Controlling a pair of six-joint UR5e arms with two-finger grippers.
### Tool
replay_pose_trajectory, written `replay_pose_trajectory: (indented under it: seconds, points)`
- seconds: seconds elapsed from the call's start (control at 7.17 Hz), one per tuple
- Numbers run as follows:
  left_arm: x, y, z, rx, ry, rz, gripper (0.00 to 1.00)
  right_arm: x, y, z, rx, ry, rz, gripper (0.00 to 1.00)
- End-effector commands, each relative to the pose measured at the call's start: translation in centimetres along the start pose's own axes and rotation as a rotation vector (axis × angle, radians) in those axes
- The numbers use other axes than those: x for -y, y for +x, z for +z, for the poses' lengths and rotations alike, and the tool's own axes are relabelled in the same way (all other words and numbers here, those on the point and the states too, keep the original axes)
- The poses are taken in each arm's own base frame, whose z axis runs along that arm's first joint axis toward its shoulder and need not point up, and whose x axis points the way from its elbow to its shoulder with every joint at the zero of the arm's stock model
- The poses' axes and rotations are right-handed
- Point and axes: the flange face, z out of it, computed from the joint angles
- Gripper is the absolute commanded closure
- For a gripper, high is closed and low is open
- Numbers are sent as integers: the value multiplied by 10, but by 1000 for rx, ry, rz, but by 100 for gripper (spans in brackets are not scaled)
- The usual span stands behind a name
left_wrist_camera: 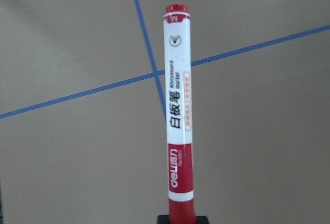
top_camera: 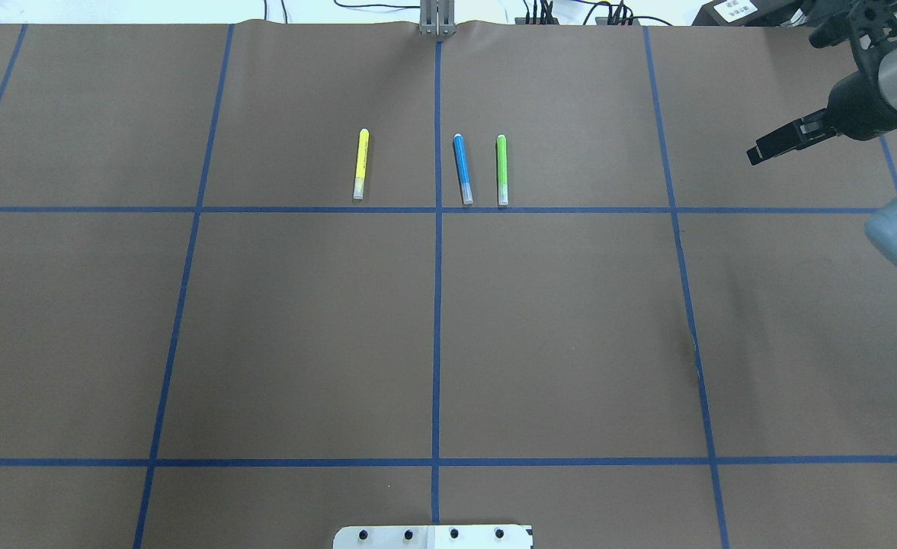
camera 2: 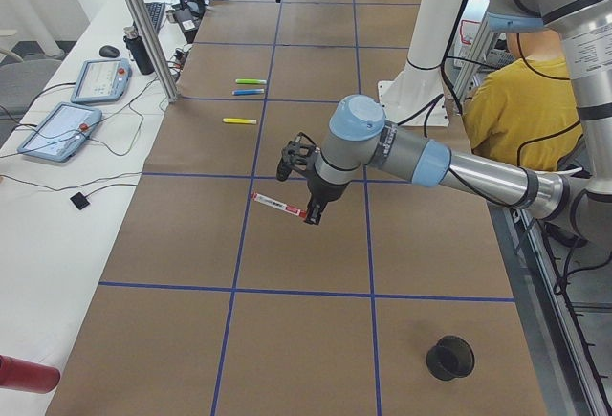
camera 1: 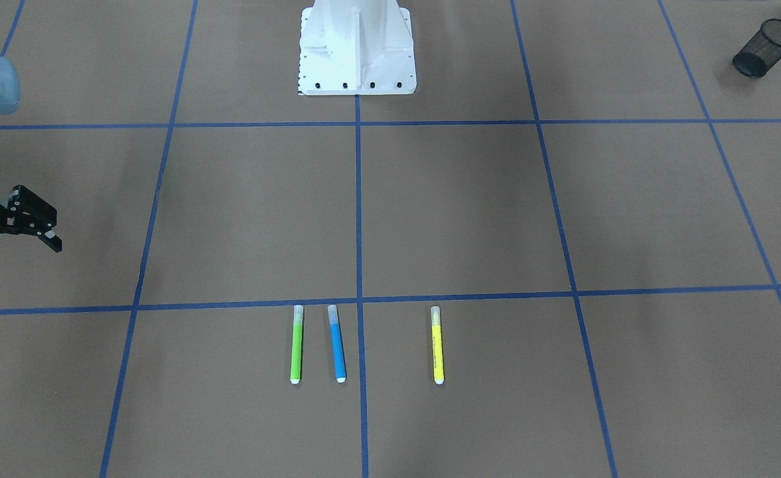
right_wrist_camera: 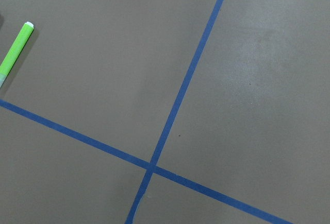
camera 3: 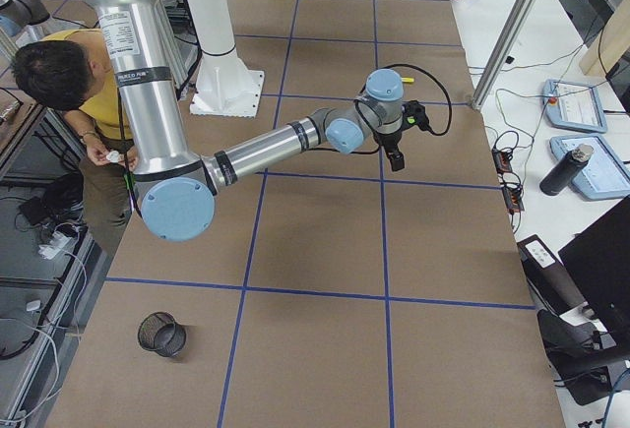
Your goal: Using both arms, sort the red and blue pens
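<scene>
Left gripper (camera 2: 311,215) is pinching the red pen (left_wrist_camera: 178,105) aloft by its cap, which might pull off. Right gripper (camera 1: 22,259) is hovering spread; blue pen (camera 1: 337,344) is lying at green pen's (camera 1: 296,345) three o'clock, risking a mix-up.

Left arm's fingers (camera 2: 314,211) pinch the red marker (left_wrist_camera: 178,105); right arm's fingers (camera 1: 48,236) hang spread.

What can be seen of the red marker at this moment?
The red marker has a white barrel with a printed label, a red cap and a red ring at the far end; it looks like plastic. Its cap end is clamped in the left gripper, the only thing touching it. It sticks out roughly level above the brown table.
</scene>
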Motion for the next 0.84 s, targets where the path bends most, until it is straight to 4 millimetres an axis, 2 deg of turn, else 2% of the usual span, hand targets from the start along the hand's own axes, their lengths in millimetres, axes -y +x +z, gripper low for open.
replay_pose_trajectory:
  seconds: [0.0,0.14,0.28,0.42,0.56,0.7]
  points:
    - [-25,-33,-14,-32,-121,-222,100,0,0,0,-4,2,-1,0]
    - [-47,-44,-23,-147,-141,-386,100,1,0,0,-10,4,-1,0]
    - [-70,-56,-24,-252,-164,-534,100,1,2,0,-14,7,0,0]
    - [-98,-70,-21,-272,-171,-627,100,1,2,0,-16,8,0,0]
    - [-138,-79,-9,-297,-185,-730,100,1,2,0,-14,7,0,0]
    - [-167,-86,7,-339,-252,-838,100,1,1,0,-15,7,-1,0]
